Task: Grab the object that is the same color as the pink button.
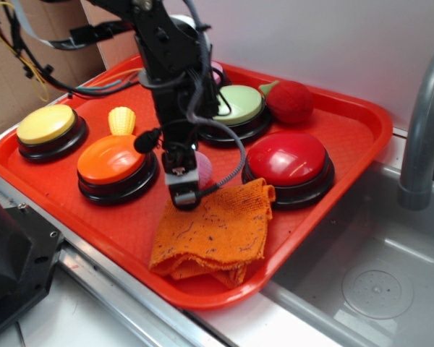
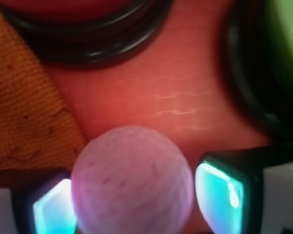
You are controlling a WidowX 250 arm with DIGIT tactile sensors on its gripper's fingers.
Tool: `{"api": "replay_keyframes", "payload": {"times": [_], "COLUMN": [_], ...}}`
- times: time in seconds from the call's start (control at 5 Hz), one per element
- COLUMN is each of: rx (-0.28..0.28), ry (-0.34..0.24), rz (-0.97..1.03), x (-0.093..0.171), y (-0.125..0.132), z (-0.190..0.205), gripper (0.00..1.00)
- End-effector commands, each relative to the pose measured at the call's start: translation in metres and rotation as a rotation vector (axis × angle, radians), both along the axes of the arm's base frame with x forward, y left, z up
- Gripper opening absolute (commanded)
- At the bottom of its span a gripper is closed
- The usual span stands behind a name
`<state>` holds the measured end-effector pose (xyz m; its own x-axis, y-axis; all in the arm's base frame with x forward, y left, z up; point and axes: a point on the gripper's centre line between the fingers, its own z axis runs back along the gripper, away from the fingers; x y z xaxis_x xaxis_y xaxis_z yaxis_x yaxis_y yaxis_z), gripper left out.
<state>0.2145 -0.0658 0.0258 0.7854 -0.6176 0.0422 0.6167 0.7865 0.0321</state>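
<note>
Wrist view: small dimpled pink ball (image 2: 132, 181) sits on red plastic tray (image 2: 180, 107), between spread fingertips (image 2: 219, 195) of black gripper (image 2: 132, 197), not yet clamped. Grasp step in hand; next, close squarely so ball doesn't roll out.

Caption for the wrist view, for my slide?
Gripper fingers straddle the pink ball on the red tray.
</note>
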Motion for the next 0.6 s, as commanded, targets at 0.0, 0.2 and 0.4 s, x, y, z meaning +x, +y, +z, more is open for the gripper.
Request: {"api": "replay_keyframes", "payload": {"times": [0.0, 0.2, 0.4], "rx": [-0.03, -0.03, 0.004], "ry": [-0.041, -0.039, 0.016], "rz": [0.037, 0.13, 0.251], "x": [0.007, 0.009, 0.012], "y": [-0.003, 0.009, 0.023], "z": [0.017, 0.044, 0.086], "gripper": [0.0, 0.0, 0.0]}}
